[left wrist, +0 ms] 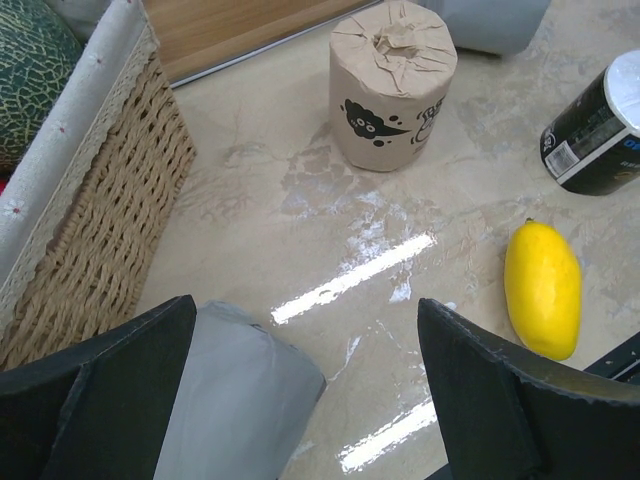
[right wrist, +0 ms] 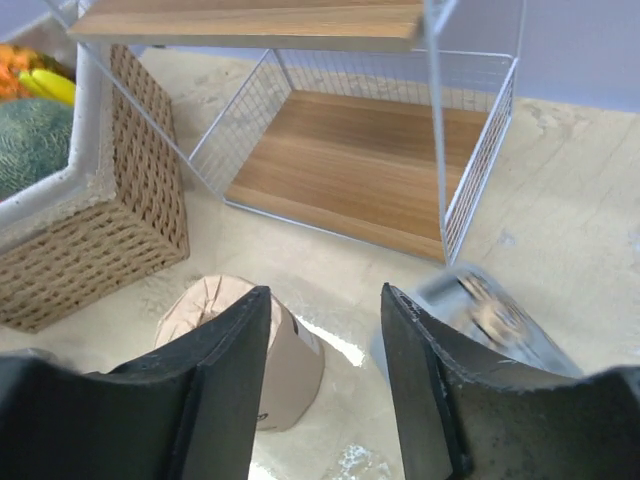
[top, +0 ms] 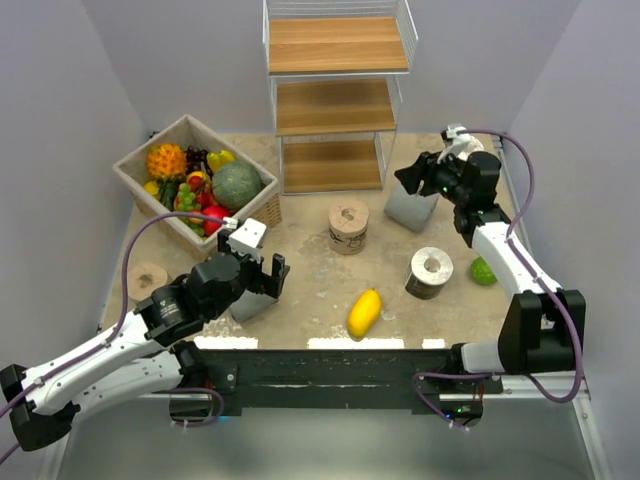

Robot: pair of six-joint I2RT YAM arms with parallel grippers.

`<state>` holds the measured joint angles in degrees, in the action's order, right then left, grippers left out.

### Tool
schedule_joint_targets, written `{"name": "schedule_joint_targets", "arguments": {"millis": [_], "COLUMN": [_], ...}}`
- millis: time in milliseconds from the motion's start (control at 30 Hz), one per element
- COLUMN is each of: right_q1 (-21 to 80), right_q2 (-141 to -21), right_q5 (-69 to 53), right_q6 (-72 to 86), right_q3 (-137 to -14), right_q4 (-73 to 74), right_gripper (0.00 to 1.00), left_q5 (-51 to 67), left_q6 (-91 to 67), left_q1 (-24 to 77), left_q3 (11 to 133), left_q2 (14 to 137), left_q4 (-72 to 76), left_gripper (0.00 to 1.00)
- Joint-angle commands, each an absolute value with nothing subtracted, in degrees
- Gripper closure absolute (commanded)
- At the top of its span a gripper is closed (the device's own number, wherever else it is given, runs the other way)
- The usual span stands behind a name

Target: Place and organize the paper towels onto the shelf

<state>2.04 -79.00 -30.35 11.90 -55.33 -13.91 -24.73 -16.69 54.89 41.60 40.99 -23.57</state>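
The shelf point(top: 335, 90) stands at the back centre with bare wooden boards; its lowest board shows in the right wrist view point(right wrist: 370, 180). My left gripper point(top: 262, 275) is open over a grey roll point(left wrist: 235, 390), which lies on the table well below the jaws. My right gripper point(top: 412, 178) is open and holds nothing, just above a second grey roll point(top: 412, 205), which is blurred outside its right finger point(right wrist: 490, 320). A tan printed roll point(top: 348, 227) stands mid-table. Another tan roll point(top: 147, 280) sits at the far left. One dark-wrapped roll point(top: 430, 272) stands right of centre.
A wicker fruit basket point(top: 150, 195) full of fruit stands at the back left, close to the left gripper. A yellow mango point(top: 364, 312) lies near the front edge. A small green fruit point(top: 484, 270) lies by the right arm.
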Motion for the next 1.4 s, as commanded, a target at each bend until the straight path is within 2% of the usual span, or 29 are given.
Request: {"name": "schedule_joint_targets", "arguments": {"millis": [0, 67, 100, 233, 333, 633, 767, 1033, 1267, 1367], "right_q1": [3.34, 3.34, 2.21, -6.05, -8.17, -10.46, -10.90, -11.51, -12.13, -12.30], "right_q2": [-78.05, -77.34, -77.60, -80.94, -83.58, -91.84, -92.19, -97.55, -103.87, -106.51], "right_q5": [-16.81, -14.16, -11.45, -21.34, -24.08, -28.48, -29.27, -32.95, -41.82, -45.17], "right_q6": [7.37, 8.25, 9.74, 17.39, 20.30, 29.96, 33.83, 35.16, 38.92, 41.21], "right_q3": [-57.39, -58.18, -58.97, -59.51, -58.27, -57.05, -52.83, -53.17, -52.47, -51.68], "right_q4": [-3.43, -0.72, 1.38, 3.00, 1.32, -5.01, -11.23, -16.60, -27.93, -34.44], "right_gripper": [0.42, 0.36, 0.25, 0.18, 0.04, 0.07, 0.05, 0.01, 0.04, 0.09], "left_q5": [-24.70, -24.52, -24.52, -24.35, -24.43, -25.58, -26.01, -26.45, -27.16, -27.42], "left_q6": [-15.56, -15.56, -15.56, -15.56, -15.47, -15.56, -15.64, -15.82, -16.43, -16.35], "left_q1": [55.28, 55.20, 55.20, 55.20, 55.20, 55.20, 55.28, 55.20, 55.20, 55.20], "left_q3": [41.92, 41.84, 41.84, 41.84, 41.84, 41.75, 41.84, 41.75, 41.84, 41.66], "left_q2": [39.82, 39.64, 39.64, 39.64, 39.81, 40.34, 40.87, 40.43, 40.08, 39.90], "left_q4": [-21.53, -21.45, -21.36, -21.36, -21.36, -21.53, -21.71, -21.53, -21.88, -21.80], "left_gripper": [0.02, 0.02, 0.02, 0.02, 0.02, 0.02, 0.02, 0.02, 0.03, 0.03]}}
